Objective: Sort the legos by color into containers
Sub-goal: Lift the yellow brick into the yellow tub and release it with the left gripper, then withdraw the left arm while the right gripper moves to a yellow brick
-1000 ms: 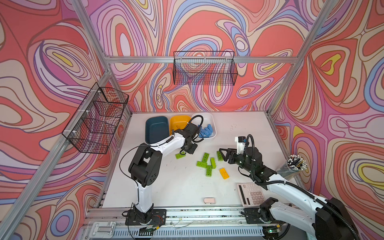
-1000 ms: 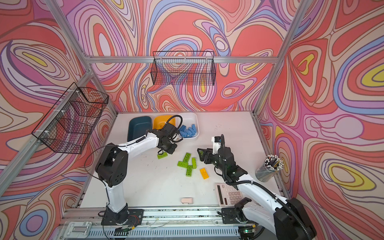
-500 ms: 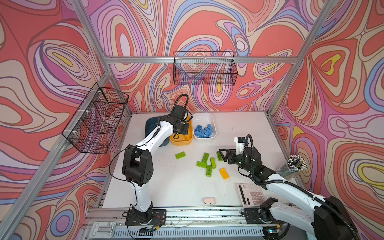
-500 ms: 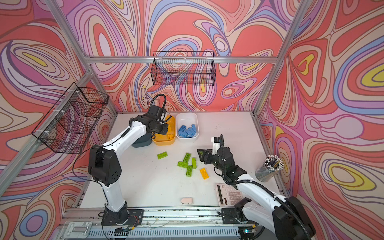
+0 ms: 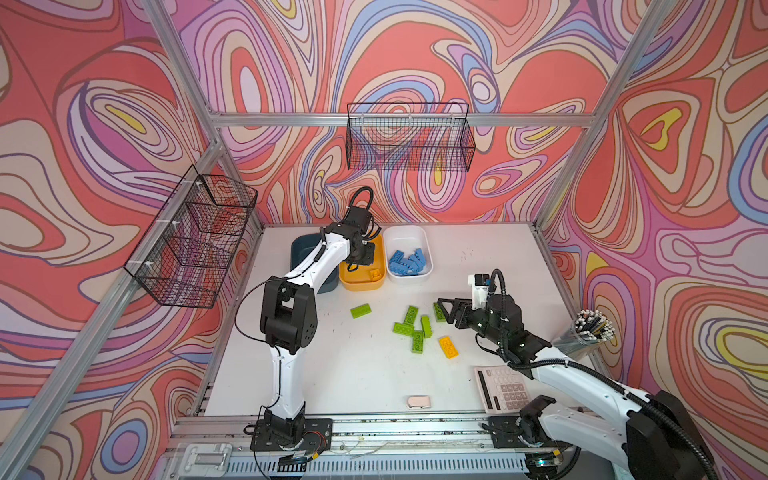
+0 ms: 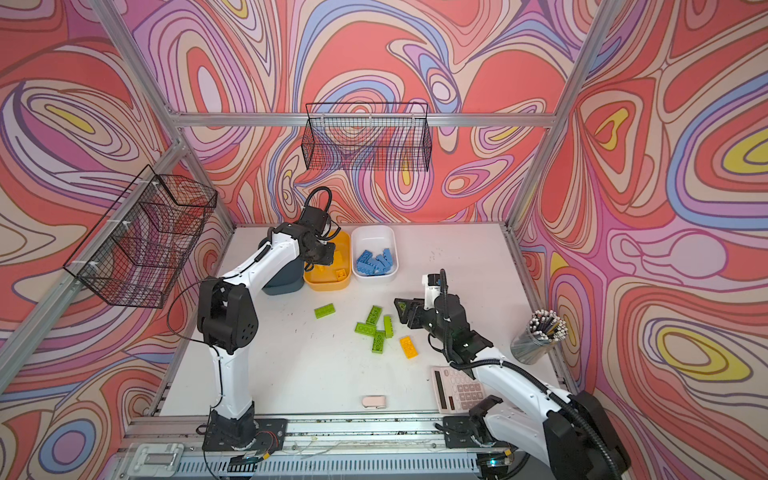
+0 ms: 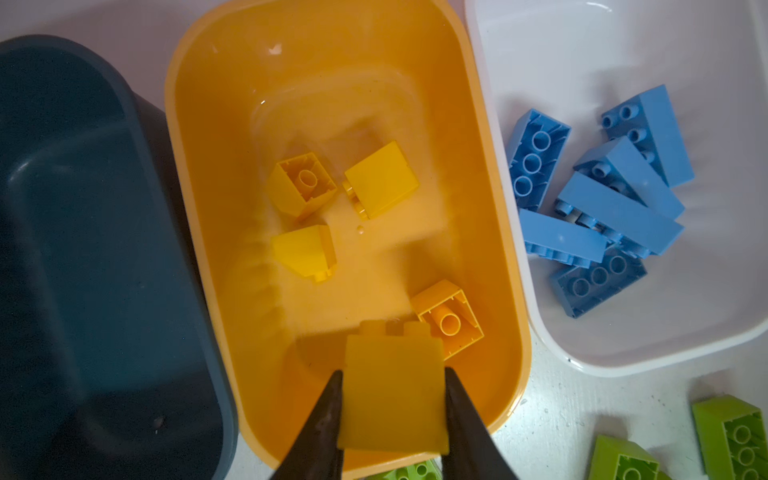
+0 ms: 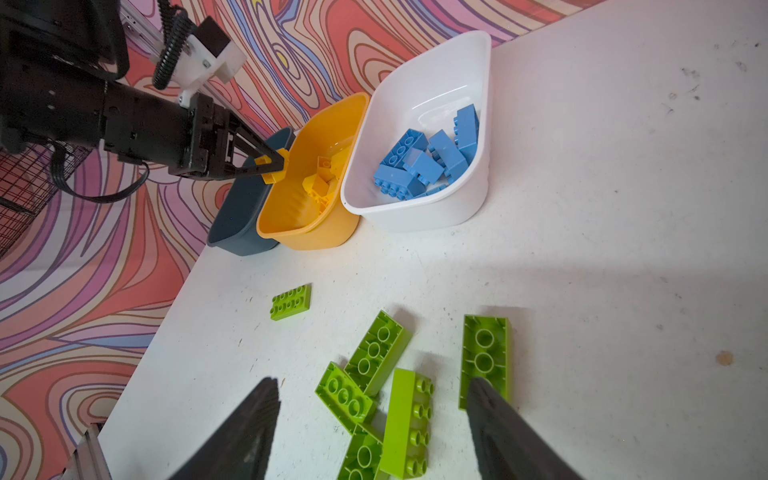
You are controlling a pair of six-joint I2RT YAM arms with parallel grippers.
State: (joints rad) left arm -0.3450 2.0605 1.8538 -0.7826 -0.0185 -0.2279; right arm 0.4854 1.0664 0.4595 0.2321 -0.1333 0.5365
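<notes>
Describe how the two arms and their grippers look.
The left arm and right arm have white rounded links with black joint housings, and black cables and ribbed hoses run alongside. The left gripper and right gripper have thin, tapered black fingers on open triangular frames.

The left arm (image 5: 309, 266) rises from its base, folds at the elbow and reaches toward the back, with its wrist turned down. The left gripper (image 7: 393, 374) points downward. Its two dark fingers (image 7: 324, 419) press against opposite sides of a yellow brick (image 7: 392, 399), which hangs between them in the air. The right arm (image 5: 582, 374) stretches low from its base toward the middle, the forearm sloping gently upward to the wrist. The right gripper (image 8: 374, 385) tilts forward and down, its jaws spread wide and holding nothing between the fingers (image 8: 249, 432).
</notes>
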